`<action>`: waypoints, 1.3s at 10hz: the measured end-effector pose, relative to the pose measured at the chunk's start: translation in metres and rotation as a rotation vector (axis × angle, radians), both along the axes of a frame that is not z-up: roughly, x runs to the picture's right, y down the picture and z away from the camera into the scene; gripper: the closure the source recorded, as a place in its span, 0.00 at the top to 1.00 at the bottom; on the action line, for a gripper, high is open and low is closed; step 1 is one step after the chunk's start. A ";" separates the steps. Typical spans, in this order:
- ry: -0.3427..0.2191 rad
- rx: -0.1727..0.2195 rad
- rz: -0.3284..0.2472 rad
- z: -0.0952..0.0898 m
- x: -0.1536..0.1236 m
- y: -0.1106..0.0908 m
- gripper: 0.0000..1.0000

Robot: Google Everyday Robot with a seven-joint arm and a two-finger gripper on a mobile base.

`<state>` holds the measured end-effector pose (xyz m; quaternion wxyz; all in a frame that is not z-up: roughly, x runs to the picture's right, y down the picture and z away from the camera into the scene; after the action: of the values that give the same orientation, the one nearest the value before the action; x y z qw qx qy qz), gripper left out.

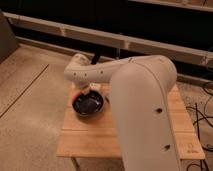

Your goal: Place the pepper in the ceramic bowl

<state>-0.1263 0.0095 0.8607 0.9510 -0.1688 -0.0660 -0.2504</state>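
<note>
While the pincer [89,88] hangs over the ceramic bowl's [89,105] far rim above the table [130,142], grip unreadable, the light, smooth pepper [76,93], seemingly right at it, probably wants gentle mid-body holding.

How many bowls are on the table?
1: the ceramic bowl on the wooden table's left part, below the gripper. The arm may hide others.

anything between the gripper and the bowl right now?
Likely just the pepper shows in the camera view. The gripper sits right at the far rim of the bowl, with something red-orange, likely the pepper, right at it; whether it is gripped can't be made out. The arm hides the table beyond.
</note>
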 end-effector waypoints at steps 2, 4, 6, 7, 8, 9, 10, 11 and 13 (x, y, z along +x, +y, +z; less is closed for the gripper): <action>0.024 -0.007 0.021 -0.003 0.016 0.009 0.00; 0.050 -0.014 0.031 -0.001 0.028 0.015 0.00; 0.108 -0.042 0.028 0.017 0.052 0.022 0.00; 0.135 -0.064 0.026 0.028 0.062 0.026 0.00; 0.156 -0.081 0.025 0.038 0.070 0.029 0.00; 0.178 -0.105 0.024 0.050 0.076 0.032 0.00; 0.187 -0.121 0.023 0.059 0.076 0.033 0.00; 0.192 -0.130 0.017 0.063 0.074 0.032 0.00; 0.168 -0.124 0.013 0.066 0.056 0.024 0.00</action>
<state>-0.0704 0.0337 0.9268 0.9424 -0.2475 -0.0025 -0.2248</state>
